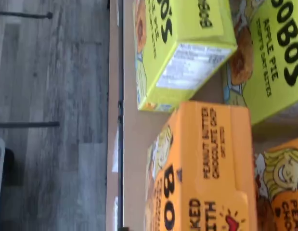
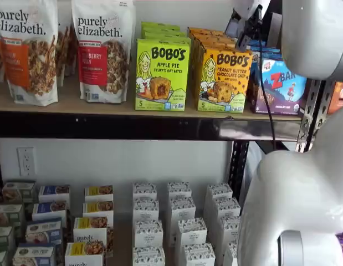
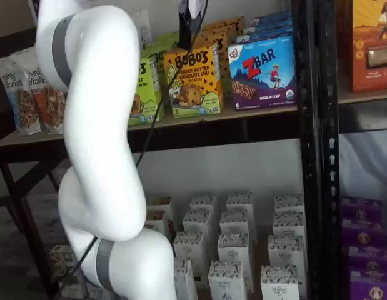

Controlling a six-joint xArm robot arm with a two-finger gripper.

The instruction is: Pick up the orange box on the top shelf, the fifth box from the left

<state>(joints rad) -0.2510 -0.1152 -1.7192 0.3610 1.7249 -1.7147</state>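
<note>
Orange Bobo's peanut-butter carton stands upright at the front of the tan wooden top shelf, between the lime-green Apple Pie box and the blue Zbar box; the black-fingered gripper hangs just above it, likely lining up a top grasp; finger gap: cannot tell.

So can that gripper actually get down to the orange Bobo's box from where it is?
Probably yes. The gripper hangs just above the orange box, which stands at the front of the top shelf, nothing over its top. The lime-green box stands close beside it, which could crowd a finger.
</note>
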